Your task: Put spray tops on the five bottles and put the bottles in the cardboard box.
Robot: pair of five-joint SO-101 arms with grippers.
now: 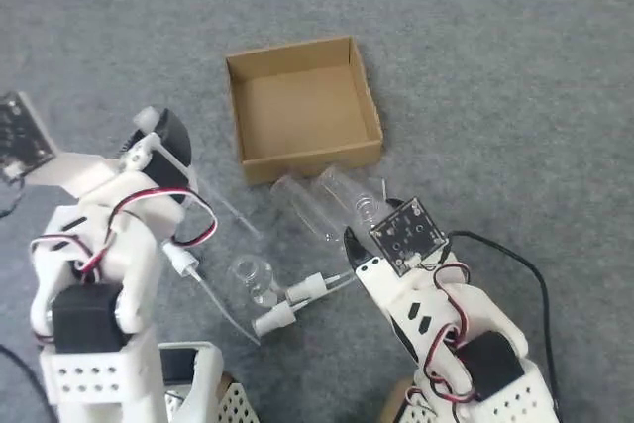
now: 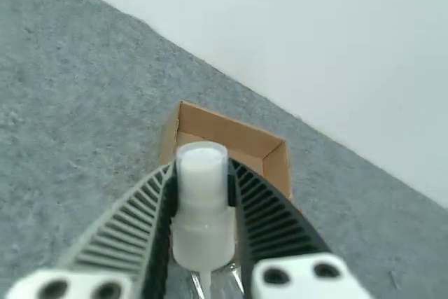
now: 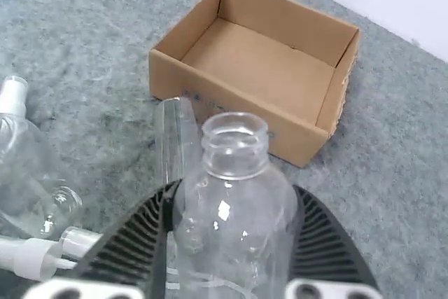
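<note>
My left gripper (image 2: pixel 201 176) is shut on a white spray top (image 2: pixel 203 208), held above the carpet at the left (image 1: pixel 157 131), with the cardboard box (image 2: pixel 269 148) farther ahead. My right gripper (image 3: pixel 234 204) is shut on a clear open-necked bottle (image 3: pixel 234 173), whose neck points toward the box (image 3: pixel 231 113). In the high view this bottle (image 1: pixel 347 195) lies just in front of the box (image 1: pixel 312 160), with the right gripper (image 1: pixel 359 237) at its near end. A second clear bottle (image 1: pixel 297 207) lies beside it.
Another clear bottle (image 1: pixel 253 279) sits between the arms, with two loose spray tops (image 1: pixel 307 289) (image 1: pixel 272 322) beside it. A third spray top (image 1: pixel 180 260) with a long tube lies by the left arm. Grey carpet surrounds the box.
</note>
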